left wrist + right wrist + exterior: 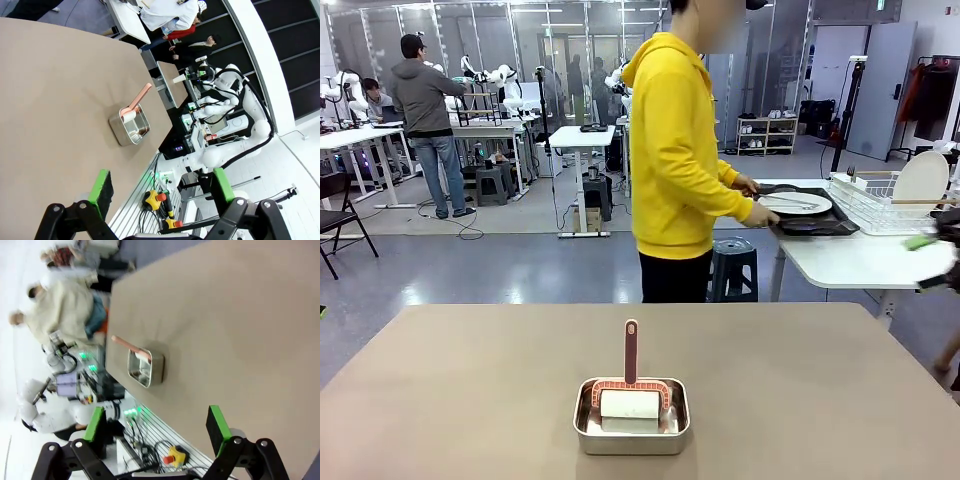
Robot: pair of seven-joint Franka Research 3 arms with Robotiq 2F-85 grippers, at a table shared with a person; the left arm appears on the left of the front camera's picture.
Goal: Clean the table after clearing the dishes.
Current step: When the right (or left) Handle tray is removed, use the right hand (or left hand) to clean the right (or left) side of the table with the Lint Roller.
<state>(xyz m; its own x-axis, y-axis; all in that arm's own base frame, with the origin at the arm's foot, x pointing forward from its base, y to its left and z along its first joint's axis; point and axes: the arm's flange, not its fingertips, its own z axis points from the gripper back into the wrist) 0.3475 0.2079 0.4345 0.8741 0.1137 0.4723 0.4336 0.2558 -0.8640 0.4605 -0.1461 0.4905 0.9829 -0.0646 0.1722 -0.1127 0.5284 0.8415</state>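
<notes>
The room is bright and the light is even, coming from lamps above. In the front view the table [800, 360] looks matte and evenly lit. The steel pan [631, 420] throws only a soft, thin shadow, and its rim shines a little. At the right edge my right gripper [928, 250] is smeared by blur. My left wrist view is sharp, but straight lines bend toward the edges. My right wrist view is soft all over, and its upper left corner is washed out to white.
</notes>
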